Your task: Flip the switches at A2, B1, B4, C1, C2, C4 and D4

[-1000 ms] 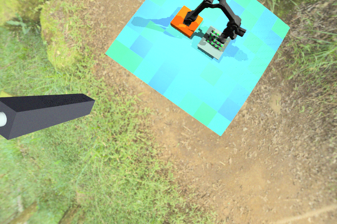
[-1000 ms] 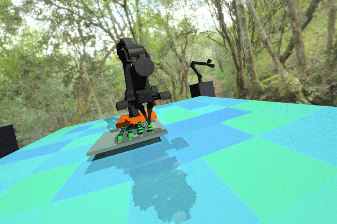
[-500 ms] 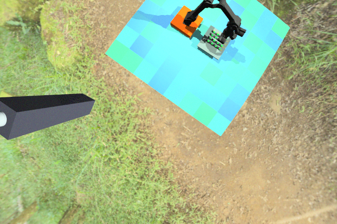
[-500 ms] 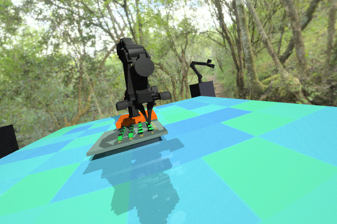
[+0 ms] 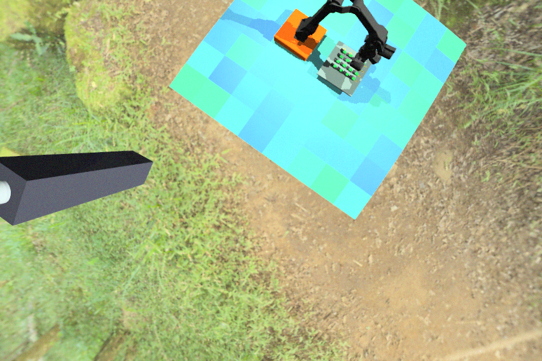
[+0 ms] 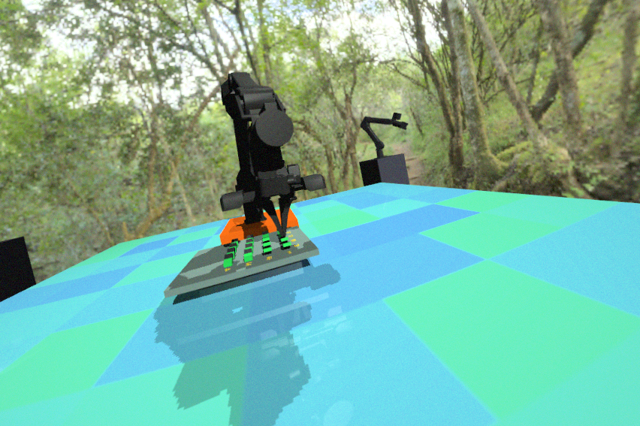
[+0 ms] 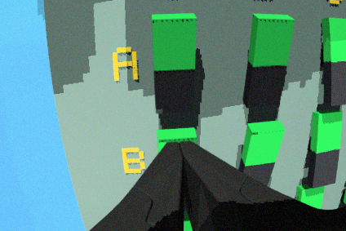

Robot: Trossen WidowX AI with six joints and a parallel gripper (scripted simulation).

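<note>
Your black two-finger gripper [image 5: 356,63] [image 6: 282,235] [image 7: 178,153], fingertips together and grasping nothing, stands at the green-and-black rocker switch B1 [image 7: 177,134] on the grey panel [image 5: 334,79] [image 6: 200,267] [image 7: 77,125]. Sideways drift could press neighbouring B2 [image 7: 264,143]; overshooting toward row A could tip A1 [image 7: 175,43].

The switch panel [image 5: 333,79] [image 6: 200,268] [image 7: 77,133] is grey — its switches half green, half black, its characters yellow. Under it, the tabletop [image 5: 289,107] [image 6: 427,298] [image 7: 24,117] is patched in blue, turquoise and green; beside it, the arm's base [image 5: 289,23] [image 6: 229,233] is orange.
</note>
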